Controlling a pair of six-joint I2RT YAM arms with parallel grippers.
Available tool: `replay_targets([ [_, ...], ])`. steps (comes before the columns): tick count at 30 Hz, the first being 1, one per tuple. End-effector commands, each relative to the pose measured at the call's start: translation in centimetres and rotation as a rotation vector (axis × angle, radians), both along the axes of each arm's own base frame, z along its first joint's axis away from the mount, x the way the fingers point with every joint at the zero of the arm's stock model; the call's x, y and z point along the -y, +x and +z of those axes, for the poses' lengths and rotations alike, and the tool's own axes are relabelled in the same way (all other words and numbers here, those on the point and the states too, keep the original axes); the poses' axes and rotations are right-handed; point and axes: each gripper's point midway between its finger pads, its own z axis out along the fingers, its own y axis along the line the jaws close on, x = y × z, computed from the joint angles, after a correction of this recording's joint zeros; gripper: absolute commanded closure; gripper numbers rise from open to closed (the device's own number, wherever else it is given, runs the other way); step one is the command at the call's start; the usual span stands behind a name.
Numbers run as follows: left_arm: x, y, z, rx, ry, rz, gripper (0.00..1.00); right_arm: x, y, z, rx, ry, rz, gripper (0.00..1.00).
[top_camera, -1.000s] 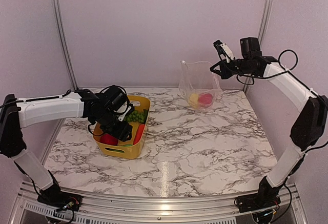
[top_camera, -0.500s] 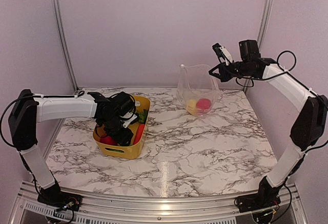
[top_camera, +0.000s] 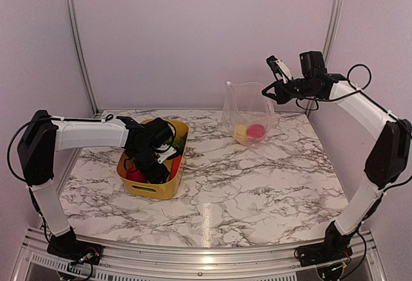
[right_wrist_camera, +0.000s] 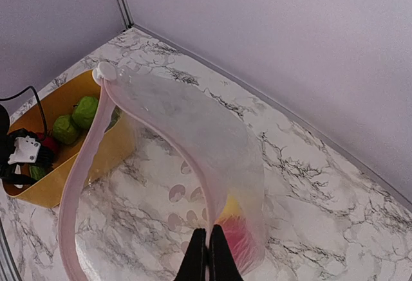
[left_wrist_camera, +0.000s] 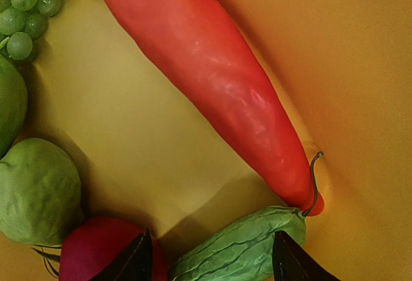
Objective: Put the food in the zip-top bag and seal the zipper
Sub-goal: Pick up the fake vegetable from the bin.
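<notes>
The yellow bin (top_camera: 156, 190) stands on the near left of the marble table (top_camera: 257, 184), and the left gripper (left_wrist_camera: 209, 265) reaches down into it. Its 2 fingers are spread apart and grip nothing, with a crumpled green piece (left_wrist_camera: 239, 250) lying between the tips. Just beyond that piece, a long red pepper (left_wrist_camera: 212, 81) lies slantwise on the bin floor, its narrow end just beside the green piece. To one side sit a dark red fruit (left_wrist_camera: 96, 252), a round green fruit (left_wrist_camera: 35, 191) and green grapes (left_wrist_camera: 26, 4). Farther back, toward the rear right, the zip-top bag (top_camera: 248, 104) stands with its bottom on the table. It holds 1 yellow piece (top_camera: 241, 131) and 1 red piece (top_camera: 257, 129). The right gripper (right_wrist_camera: 207, 258) is clenched on the bag's mouth edge and holds it up. The pale pink zipper (right_wrist_camera: 82, 165) curves away from the gripper along that edge.
</notes>
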Motion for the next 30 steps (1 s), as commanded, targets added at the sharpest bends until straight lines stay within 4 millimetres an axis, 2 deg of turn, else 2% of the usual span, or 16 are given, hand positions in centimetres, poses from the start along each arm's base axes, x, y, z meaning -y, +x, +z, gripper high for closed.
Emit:
replay_targets([
  [1,-0.8,-0.9,0.2,-0.025,0.042,-0.022,0.34,0.1,0.0,0.1,-0.008,0.015,0.0,1.0],
  [9,-1.8,-0.4,2.3,0.04,0.038,0.002,0.34,0.0,0.1,-0.3,-0.017,0.018,0.004,1.0],
  [15,-4.2,1.6,3.4,0.127,0.108,0.145,0.35,0.0,-0.1,-0.4,-0.017,0.019,0.004,1.0],
  [19,-5.2,2.6,4.8,0.192,0.111,0.248,0.34,0.0,-0.1,-0.5,-0.023,0.023,0.004,1.0],
  [25,-5.4,2.7,6.0,0.223,0.074,0.311,0.29,-0.1,-0.2,-0.6,-0.027,0.026,0.007,1.0],
  [30,-6.3,2.3,5.8,0.23,0.101,0.349,0.26,-0.2,-0.2,-0.7,-0.032,0.031,0.01,1.0],
])
